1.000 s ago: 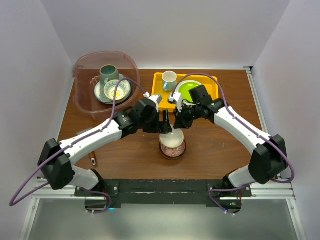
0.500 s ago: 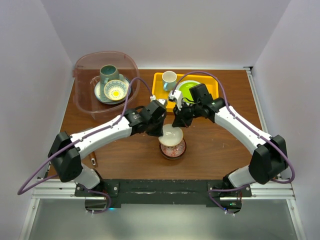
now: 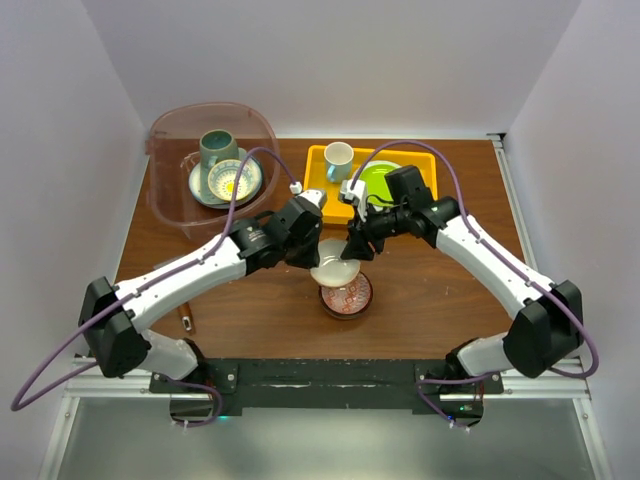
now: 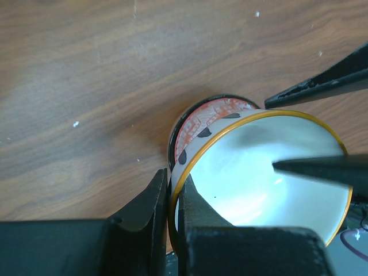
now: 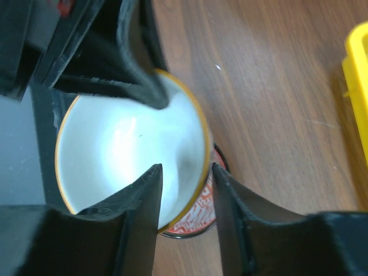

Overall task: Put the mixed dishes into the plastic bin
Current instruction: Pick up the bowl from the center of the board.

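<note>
L gripper pinched tight on rim of white bowl w/ orange edge, held tilted over red-patterned bowl mid bench. R gripper spread, fingers straddling opp. rim, not clamping. Plastic bin far left, holding teal mug + patterned bowl

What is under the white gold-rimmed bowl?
A red-patterned bowl with a dark rim, standing on the table. The tilted white bowl covers its far edge.
</note>
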Robot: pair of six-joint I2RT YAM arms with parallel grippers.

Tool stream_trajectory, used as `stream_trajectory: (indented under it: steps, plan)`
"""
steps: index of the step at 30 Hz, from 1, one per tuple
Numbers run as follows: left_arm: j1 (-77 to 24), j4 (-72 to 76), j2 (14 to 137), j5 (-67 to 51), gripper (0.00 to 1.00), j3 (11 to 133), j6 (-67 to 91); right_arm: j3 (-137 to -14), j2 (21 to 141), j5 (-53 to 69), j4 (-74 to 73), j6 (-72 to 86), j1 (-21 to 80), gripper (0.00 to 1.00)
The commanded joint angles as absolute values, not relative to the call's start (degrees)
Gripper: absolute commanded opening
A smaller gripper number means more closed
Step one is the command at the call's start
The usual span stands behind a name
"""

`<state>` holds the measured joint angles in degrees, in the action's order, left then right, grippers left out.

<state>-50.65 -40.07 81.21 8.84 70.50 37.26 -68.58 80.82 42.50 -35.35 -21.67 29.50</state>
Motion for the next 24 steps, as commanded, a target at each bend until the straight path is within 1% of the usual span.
stream_trajectory:
  steps: [1, 3, 5, 9, 14, 24]
  plan:
    - [-49.5, -35.6, 76.6, 12.7, 0.00, 71.2, 36.2, -70.1, 78.7, 47.2, -37.2, -23.7, 29.2, 0.57]
    - [-48.3, -35.2, 75.5, 12.8, 0.00, 70.7, 35.9, -70.1, 78.4, 47.9, -37.8, -24.5, 29.2, 0.65]
    - [-47.3, -34.8, 74.2, 12.9, 0.00, 70.2, 35.2, -70.6, 78.3, 48.5, -38.2, -25.0, 28.8, 0.75]
    - [-43.3, -34.3, 71.9, 11.9, 0.00, 69.8, 33.9, -71.5, 77.9, 50.1, -40.3, -27.2, 28.0, 0.85]
    - [-39.6, -33.8, 69.4, 10.6, 0.00, 69.9, 31.8, -71.8, 77.5, 52.4, -41.7, -28.8, 26.6, 0.89]
    - [-36.7, -35.2, 67.7, 13.4, 0.00, 72.1, 28.9, -72.1, 77.3, 56.1, -44.3, -32.1, 25.4, 0.91]
